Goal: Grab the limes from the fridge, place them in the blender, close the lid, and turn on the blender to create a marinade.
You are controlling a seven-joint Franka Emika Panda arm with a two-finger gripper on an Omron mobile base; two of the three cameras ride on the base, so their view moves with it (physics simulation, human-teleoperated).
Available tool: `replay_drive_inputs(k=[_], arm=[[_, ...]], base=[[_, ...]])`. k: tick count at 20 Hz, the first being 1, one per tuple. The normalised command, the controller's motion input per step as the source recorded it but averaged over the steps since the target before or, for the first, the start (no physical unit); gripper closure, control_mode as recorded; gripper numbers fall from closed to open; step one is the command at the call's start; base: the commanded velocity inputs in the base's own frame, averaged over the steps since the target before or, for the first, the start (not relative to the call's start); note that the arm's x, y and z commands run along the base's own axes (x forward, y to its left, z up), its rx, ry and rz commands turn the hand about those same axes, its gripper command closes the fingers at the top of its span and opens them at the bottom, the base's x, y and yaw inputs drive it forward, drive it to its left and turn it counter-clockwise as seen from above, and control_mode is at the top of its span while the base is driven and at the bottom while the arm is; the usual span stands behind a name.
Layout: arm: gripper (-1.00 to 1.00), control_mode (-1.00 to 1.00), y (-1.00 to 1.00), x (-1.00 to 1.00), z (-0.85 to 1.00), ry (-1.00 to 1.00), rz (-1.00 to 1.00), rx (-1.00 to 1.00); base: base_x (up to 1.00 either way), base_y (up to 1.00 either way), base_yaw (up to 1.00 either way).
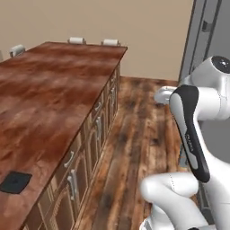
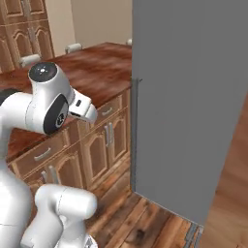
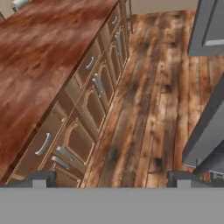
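Standing at the fridge [image 2: 189,106], nothing gathered yet!
Its grey door swings wide beside the wooden island [image 1: 45,103]; a black lid [image 1: 15,182] lies on that island; the gripper [image 3: 111,179] spreads apart, carrying nothing.

Even, soft, sourceless light fills all three rendered views, bright enough to read the wood grain on the tabletop [image 1: 54,94] and the floor [image 3: 148,100]. Shadows are faint, with no glare. Every view is slightly soft and low in detail, without edge distortion.
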Motion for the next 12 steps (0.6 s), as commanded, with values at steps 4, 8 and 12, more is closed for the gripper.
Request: replay_drive_inputs(k=[4, 8, 12], arm=[[-1.0, 1.0, 0.0, 0.0, 0.0, 0.0, 0.0, 0.0], [-1.0, 1.0, 0.0, 0.0, 0.0, 0.0, 0.0, 0.0], [-1.0, 1.0, 0.0, 0.0, 0.0, 0.0, 0.0, 0.0]], base=[[1.0, 0.89, -0.37], [1.0, 0.23, -0.42], [1.0, 0.0, -0.36]])
